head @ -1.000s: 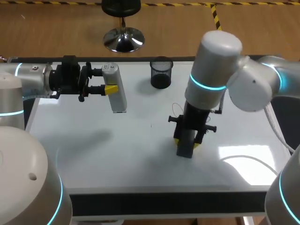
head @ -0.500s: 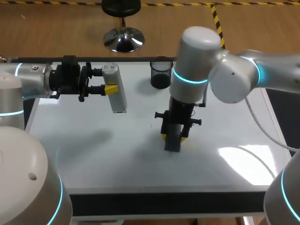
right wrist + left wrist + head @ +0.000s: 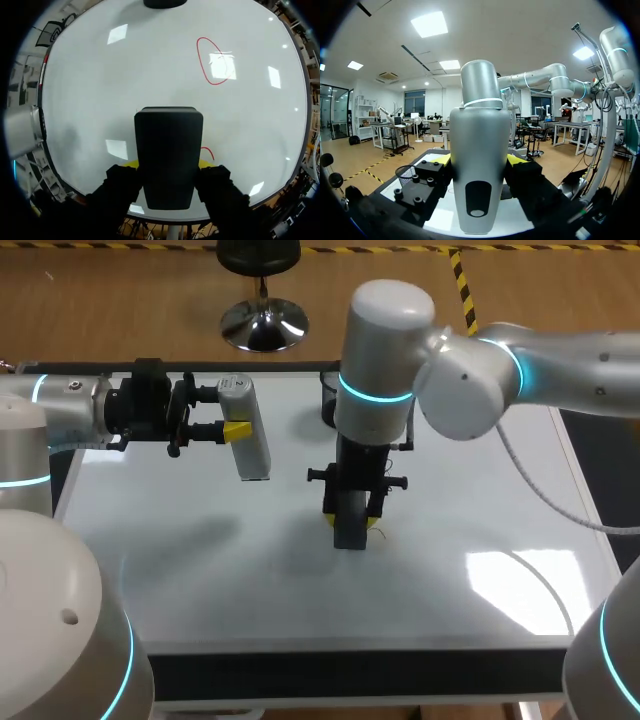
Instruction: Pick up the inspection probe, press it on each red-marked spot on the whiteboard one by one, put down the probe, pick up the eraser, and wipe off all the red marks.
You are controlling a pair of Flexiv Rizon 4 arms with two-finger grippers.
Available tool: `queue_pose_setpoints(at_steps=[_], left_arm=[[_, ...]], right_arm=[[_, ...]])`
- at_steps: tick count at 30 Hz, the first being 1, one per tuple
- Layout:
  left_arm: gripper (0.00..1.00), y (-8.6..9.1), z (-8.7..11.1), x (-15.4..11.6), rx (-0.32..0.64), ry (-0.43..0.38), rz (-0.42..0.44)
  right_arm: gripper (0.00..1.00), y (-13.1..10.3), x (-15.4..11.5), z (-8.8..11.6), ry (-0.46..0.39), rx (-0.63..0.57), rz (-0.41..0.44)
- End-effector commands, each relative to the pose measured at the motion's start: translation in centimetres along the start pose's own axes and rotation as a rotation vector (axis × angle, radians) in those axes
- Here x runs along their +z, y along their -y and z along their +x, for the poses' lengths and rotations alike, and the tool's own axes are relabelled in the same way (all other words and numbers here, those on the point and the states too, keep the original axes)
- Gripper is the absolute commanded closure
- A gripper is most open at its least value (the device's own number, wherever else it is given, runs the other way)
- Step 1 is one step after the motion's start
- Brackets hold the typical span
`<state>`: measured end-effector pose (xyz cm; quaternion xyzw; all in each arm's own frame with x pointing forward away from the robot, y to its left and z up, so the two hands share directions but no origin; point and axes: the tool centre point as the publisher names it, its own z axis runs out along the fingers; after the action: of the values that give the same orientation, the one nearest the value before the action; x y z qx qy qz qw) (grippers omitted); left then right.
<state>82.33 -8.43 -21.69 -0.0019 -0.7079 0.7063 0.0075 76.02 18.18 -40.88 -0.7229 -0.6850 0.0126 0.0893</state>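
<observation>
Where eraser (image 3: 350, 532) meets whiteboard (image 3: 200, 560), right gripper (image 3: 351, 522) clamps it.

No legible txt, nos. or signs except a 2 on the probe

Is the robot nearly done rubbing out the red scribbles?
Not quite. Probing seems over, though the left end effector holds the probe in the air instead of laying it down. In hand: the right end effector grips the eraser against the whiteboard. Left: a red loop ahead of the eraser and a short red stroke beside it need wiping.
</observation>
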Motion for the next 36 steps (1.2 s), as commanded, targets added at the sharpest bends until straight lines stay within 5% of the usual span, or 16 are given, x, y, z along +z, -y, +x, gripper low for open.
queue_pose_setpoints(at_steps=[1, 11, 36], left_arm=[[1.00, 0.1, -0.1, 0.0, 0.000, -0.002, 0.000], [1.00, 0.1, -0.1, 0.0, 0.000, -0.002, 0.000], [1.00, 0.1, -0.1, 0.0, 0.000, -0.002, 0.000]], right_arm=[[1.00, -0.5, 1.2, -0.1, -0.020, -0.001, 0.008], [1.00, 0.2, 2.3, -0.7, -0.051, 0.010, 0.012], [1.00, 2.5, 3.2, -6.7, -0.084, 0.165, 0.099]])
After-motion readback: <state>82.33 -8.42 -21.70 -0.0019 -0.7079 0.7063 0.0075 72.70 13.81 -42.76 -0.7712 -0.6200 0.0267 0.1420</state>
